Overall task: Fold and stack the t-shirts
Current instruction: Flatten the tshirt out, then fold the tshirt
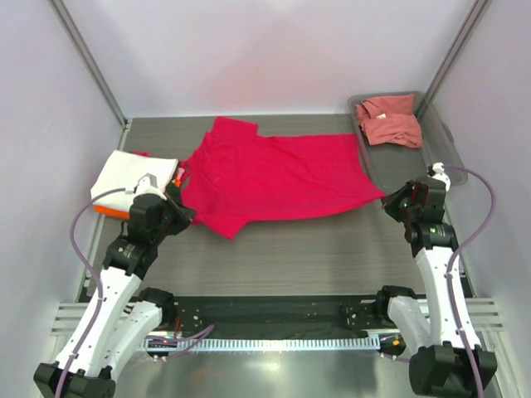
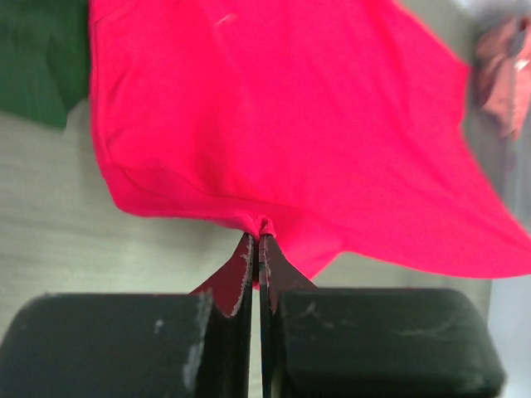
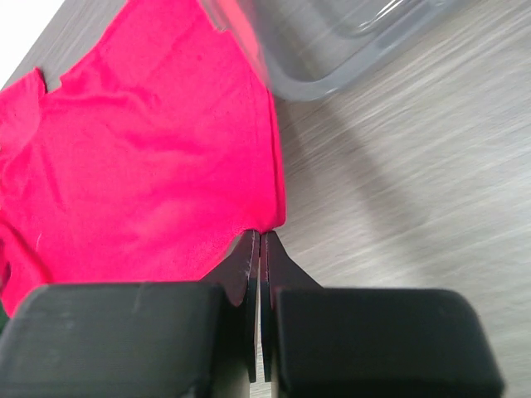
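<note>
Crimson and spread out, the t-shirt (image 1: 278, 178) is lying on the counter (image 1: 332, 249) with its long axis running left to right between the arms. The left end effector (image 2: 259, 240) is clenching a pinch of its near left edge, while the right end effector (image 3: 259, 236) is gripping its near right hem corner just beside the grey tray (image 1: 415, 170). From both, the cloth is stretching toward the far side, so the fold is probably heading that way.

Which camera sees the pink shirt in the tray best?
The top external view: the salmon-pink t-shirt lies crumpled in the grey tray, whole and sharp. The left wrist view catches only a blurry bit at its right edge. The right wrist view shows the tray, not the shirt.
</note>
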`<state>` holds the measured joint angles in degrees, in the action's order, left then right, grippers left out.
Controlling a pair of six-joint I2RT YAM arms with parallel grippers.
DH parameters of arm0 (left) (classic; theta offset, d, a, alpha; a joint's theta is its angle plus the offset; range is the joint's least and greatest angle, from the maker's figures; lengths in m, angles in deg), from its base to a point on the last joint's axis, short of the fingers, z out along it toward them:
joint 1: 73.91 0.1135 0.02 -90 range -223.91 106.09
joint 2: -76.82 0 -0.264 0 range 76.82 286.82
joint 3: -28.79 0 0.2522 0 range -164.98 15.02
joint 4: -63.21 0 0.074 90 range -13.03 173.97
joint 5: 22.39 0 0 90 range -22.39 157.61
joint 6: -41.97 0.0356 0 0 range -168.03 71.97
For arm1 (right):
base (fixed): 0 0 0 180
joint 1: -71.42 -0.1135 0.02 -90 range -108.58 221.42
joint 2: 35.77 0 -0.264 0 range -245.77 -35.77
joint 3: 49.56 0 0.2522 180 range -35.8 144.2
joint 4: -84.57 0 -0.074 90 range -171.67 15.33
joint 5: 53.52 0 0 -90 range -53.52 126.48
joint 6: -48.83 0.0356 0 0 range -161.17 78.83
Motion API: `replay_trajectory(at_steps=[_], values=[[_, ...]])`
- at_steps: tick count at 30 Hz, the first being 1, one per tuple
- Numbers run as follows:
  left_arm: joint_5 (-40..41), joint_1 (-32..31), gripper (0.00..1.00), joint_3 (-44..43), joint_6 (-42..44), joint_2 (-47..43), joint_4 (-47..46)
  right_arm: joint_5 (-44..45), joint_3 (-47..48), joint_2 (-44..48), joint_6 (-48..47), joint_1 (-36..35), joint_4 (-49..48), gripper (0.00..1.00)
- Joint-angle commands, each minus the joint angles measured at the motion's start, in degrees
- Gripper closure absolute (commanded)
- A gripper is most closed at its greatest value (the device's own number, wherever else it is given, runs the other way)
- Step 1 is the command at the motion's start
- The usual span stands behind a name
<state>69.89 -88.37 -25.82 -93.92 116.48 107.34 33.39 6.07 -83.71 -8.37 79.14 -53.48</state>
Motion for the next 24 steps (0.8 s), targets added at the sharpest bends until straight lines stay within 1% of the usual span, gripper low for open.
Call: replay_trajectory(at_steps=[1,6,8,10,14,16,20,24], values=[[-0.88,-1.01,1.0,3.22,-2.18,-1.86,1.53,6.71,0.59,3.29,-2.73,0.36,3.9,0.99],[-0.09,-1.1,1.0,3.93,-2.45,-1.69,1.97,-1.9,-1.34,-0.65,-2.74,0.36,3.28,0.99],[0.0,-1.19,1.0,3.4,-2.19,-0.73,1.97,-2.79,-1.61,-2.32,-2.82,0.27,3.02,0.99],[0.52,-1.1,1.0,2.7,-1.84,0.41,1.54,-2.97,-1.96,-3.99,-2.56,0.36,2.4,0.99],[0.53,-1.19,1.0,0.42,-0.52,4.8,0.13,-1.66,-2.14,-6.72,-2.04,0.27,1.26,0.99],[0.53,-1.1,1.0,-0.55,0.44,7.88,-0.92,-1.65,-1.97,-9.53,-1.95,0.27,0.56,0.99],[1.32,-1.1,1.0,-3.63,1.41,13.06,-2.16,-2.62,-1.88,-14.1,-0.98,0.18,-3.22,0.99],[3.42,-1.1,1.0,-7.05,2.29,17.37,-2.77,1.15,0.22,-16.65,-0.1,0.1,-4.19,0.99]])
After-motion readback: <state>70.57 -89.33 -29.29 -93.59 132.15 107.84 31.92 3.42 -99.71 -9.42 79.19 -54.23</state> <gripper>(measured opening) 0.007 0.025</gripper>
